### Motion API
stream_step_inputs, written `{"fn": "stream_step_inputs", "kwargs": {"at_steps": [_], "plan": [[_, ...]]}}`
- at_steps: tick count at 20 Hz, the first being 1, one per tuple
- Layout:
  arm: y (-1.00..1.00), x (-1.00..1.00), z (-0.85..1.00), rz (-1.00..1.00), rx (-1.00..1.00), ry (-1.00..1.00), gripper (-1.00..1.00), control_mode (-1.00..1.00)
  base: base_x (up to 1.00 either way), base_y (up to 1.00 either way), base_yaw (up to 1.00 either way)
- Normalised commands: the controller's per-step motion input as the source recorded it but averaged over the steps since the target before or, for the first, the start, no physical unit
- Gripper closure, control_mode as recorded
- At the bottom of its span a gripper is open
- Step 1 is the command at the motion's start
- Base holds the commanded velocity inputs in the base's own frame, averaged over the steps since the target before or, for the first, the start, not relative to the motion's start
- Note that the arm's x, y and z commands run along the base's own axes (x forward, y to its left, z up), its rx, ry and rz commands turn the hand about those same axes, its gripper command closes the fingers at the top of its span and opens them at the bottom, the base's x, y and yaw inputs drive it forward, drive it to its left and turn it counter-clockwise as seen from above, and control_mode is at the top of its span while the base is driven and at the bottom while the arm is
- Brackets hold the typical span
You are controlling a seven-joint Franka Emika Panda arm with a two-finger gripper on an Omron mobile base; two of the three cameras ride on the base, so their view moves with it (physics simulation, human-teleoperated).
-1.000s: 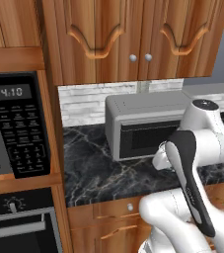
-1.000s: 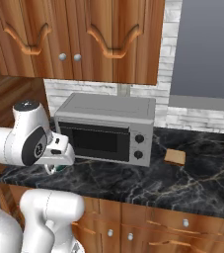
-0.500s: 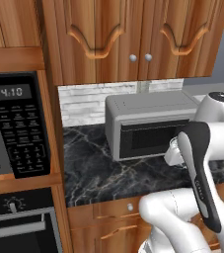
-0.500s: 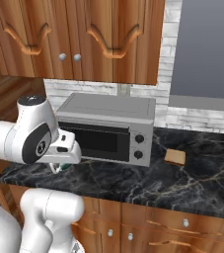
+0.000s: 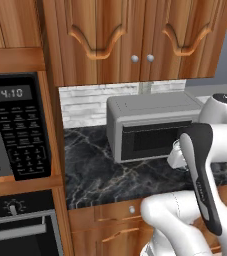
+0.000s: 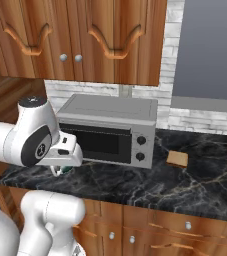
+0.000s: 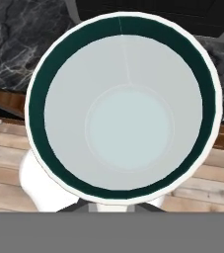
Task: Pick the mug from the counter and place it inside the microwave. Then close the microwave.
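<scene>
- Closed on the mug [image 7: 123,113]: gripper [image 6: 61,169] clamped on the mug's handle, fingertips hidden under the mug at the bottom of the hand view.
- Seen from straight above in the hand view: white inside, pale round bottom, dark teal-green band round the rim.
- Held in the air in front of the toaster oven [image 6: 107,129], out over the front edge of the counter [image 6: 185,185], with marble, wooden counter front and plank floor all visible beneath.
- From the right base view, only a sliver of teal and white peeking out below the white hand, just left of the toaster oven's front lower corner; probably the mug's rim, though too little showing to be sure.
- From the left base view, mug covered by the forearm, hand tucked against the right end of the toaster oven's glass door.
- Well to the left of the toaster oven, built into the wooden cabinet wall: the microwave [image 5: 15,130], keypad and lit clock facing the room, part of the grey interior showing at the frame's left edge.
- Below the microwave, a black oven [image 5: 22,225] with a knob and a bar handle.
- On the marble to the right of the toaster oven, a small brown flat piece [image 6: 177,158], well apart from the mug.
- Above the toaster oven, wooden wall cabinets [image 5: 135,37] with round knobs.
</scene>
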Motion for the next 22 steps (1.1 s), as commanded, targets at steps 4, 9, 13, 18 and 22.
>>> {"fn": "stream_step_inputs", "kwargs": {"at_steps": [4,9,13,18,22], "plan": [[0.00,0.00,0.00,0.00,0.00,0.00,1.00,1.00,-0.34,0.00,-0.02],[0.00,0.00,0.00,0.00,0.00,0.00,1.00,1.00,-1.00,0.11,-0.05],[0.00,0.00,0.00,0.00,0.00,0.00,1.00,1.00,-0.87,0.36,0.00],[0.00,0.00,0.00,0.00,0.00,0.00,1.00,1.00,-0.44,0.60,0.24],[0.00,0.00,0.00,0.00,0.00,0.00,1.00,1.00,0.04,0.65,0.31]]}}
